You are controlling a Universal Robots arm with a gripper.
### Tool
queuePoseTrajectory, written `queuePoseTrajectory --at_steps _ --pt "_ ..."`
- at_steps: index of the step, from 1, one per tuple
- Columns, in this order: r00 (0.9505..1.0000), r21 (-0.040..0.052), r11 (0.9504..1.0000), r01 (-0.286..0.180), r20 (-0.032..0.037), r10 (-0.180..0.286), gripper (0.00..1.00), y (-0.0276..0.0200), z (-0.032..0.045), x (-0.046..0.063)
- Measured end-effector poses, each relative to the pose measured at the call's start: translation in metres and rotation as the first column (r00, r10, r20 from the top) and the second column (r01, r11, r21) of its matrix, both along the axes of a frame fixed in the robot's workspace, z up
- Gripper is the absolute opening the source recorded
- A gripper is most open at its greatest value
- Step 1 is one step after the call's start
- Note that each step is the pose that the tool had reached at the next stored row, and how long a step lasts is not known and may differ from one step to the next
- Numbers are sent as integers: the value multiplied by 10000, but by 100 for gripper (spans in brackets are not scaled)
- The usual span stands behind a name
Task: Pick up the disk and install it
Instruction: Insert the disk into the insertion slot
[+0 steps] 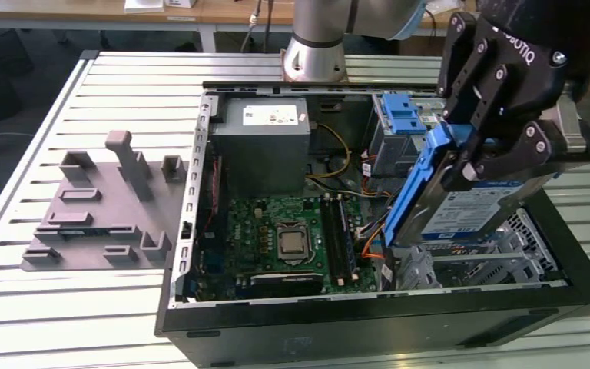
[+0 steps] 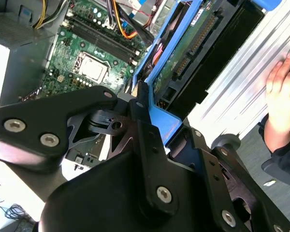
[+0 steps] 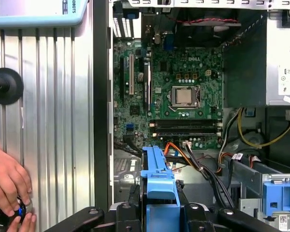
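At the exterior view's left a grey moulded fixture (image 1: 101,211) lies on the slatted counter (image 1: 28,307). Beside it stands the open computer case (image 1: 377,319), with its motherboard (image 1: 285,238) bare and a grey metal box (image 1: 264,138) toward the back. At the exterior view's right my pincer (image 1: 485,165) pinches the disk (image 1: 469,211) by its blue rails. The disk is steeply tilted, its lower end inside the case. In the first wrist view a person's hand (image 3: 7,183) lies on the counter outside the case.

Blue-railed silver disk (image 1: 475,213), green motherboard (image 1: 274,231)
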State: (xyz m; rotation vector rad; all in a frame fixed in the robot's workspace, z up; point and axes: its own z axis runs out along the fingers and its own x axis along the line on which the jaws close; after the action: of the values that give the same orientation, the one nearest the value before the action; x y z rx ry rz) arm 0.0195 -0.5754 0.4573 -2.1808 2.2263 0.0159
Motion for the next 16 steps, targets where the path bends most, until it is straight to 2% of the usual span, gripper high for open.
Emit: queuePoseTrajectory --at_steps 7,16 --pt "10000 1 10000 -1 0 1 36 -27 -13 134" --pt "10000 0 10000 0 -2 0 36 -29 -36 334"
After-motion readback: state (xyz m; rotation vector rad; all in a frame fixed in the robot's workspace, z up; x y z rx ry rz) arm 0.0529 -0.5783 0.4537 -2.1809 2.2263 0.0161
